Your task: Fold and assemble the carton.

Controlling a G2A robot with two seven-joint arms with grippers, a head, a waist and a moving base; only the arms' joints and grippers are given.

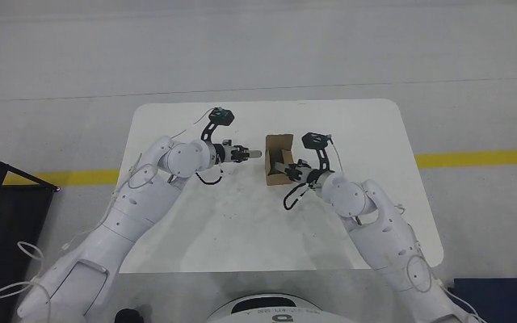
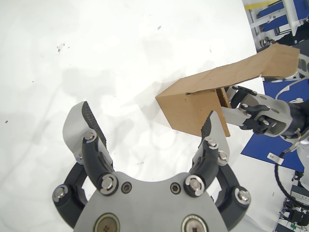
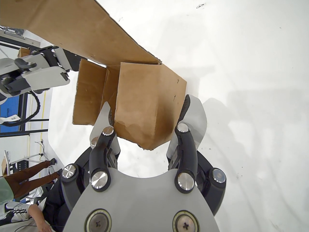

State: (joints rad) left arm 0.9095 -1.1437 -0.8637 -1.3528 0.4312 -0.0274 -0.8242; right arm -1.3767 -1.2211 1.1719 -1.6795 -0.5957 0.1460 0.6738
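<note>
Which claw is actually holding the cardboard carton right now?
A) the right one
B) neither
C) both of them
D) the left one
B: the right gripper is opening around one end of the carton, while the left gripper is open and empty, just short of it.

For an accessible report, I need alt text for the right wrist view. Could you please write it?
The right gripper is opening around a corner of a brown carton, partly folded, over a white table. A long flap stretches away from it, and the left gripper is open beyond the carton.
</note>
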